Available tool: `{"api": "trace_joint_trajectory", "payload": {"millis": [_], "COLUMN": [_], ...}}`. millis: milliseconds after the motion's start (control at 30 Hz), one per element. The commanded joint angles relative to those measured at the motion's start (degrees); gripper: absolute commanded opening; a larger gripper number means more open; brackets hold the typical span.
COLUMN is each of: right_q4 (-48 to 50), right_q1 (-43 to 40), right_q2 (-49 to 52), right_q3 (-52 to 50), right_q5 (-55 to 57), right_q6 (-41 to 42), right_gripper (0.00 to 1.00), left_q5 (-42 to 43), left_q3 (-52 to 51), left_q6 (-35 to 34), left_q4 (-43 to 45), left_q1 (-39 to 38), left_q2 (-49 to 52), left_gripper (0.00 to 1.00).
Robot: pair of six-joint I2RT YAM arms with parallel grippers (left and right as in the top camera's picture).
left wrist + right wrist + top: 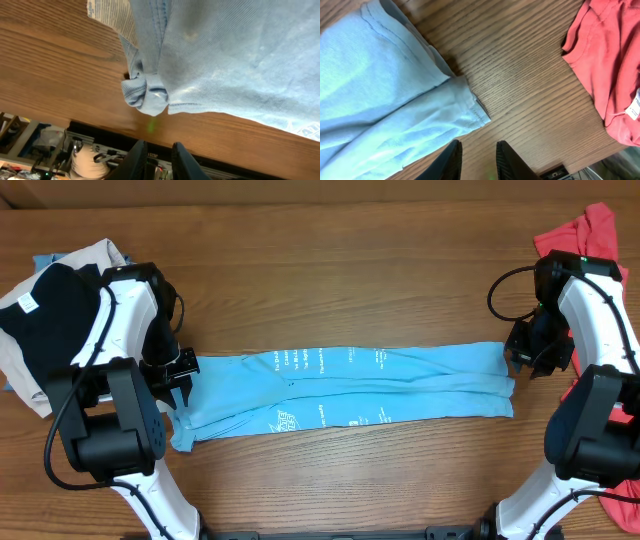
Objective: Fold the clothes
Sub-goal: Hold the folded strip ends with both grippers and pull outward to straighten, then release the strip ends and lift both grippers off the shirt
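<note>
The clothes, a light blue T-shirt (350, 385) with small white print, lie folded into a long narrow strip across the middle of the table. My left gripper (182, 383) is at the strip's left end, and my right gripper (522, 360) is at its right end. In the left wrist view the jaws (159, 152) stand slightly apart with nothing between them, just off a bunched corner of the shirt (146, 95). The right wrist view shows my right gripper (477, 152) open over bare wood, a little clear of the shirt's hemmed corner (465, 107).
A pile of black and beige garments (50, 320) lies at the left edge, beside my left arm. A red garment (588, 235) (610, 65) lies at the far right, partly under my right arm. The table's front edge is close below the strip.
</note>
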Motion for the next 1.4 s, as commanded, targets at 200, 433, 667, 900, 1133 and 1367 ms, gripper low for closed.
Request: {"api": "trace_joint_trajectory", "payload": {"millis": [200,433,667,900,1133,1367], "right_q4": [-0.1,1.1,1.6,1.6,1.9,2.6], "right_q1": [-0.4,-0.4,-0.4,-1.2,-4.0,-5.8], "right_q2": [-0.7,-0.7,-0.7,-0.7,-0.7,-0.7], "right_q3": [0.4,0.3,0.3,0.3,0.3,-0.4], "right_q5": [0.6,-8.9,-8.9,-8.9,-12.4,-22.4], "right_q6": [0.1,-4.7,-4.7,-4.8,-10.4,-18.3], "right_gripper": [0.31,0.54,0.57,0.69,0.76,0.91], "left_q5": [0.3,4.7,8.4,8.4,8.2,3.5], "left_q3": [-0.7,-0.7,-0.7,-3.1,-9.9,-16.3], "left_q6": [-0.2,-0.1,-0.1,-0.2,-0.9,-1.9], "left_q4": [1.6,6.6,12.2,15.3,20.4,27.8], "left_q1": [0.3,0.2,0.1,-1.5,-3.7,-4.3], "left_q2": [-1.6,-1.6,-1.6,-1.6,-1.6,-1.6], "left_gripper": [0.18,0.27,0.31,0.31,0.31,0.32]}}
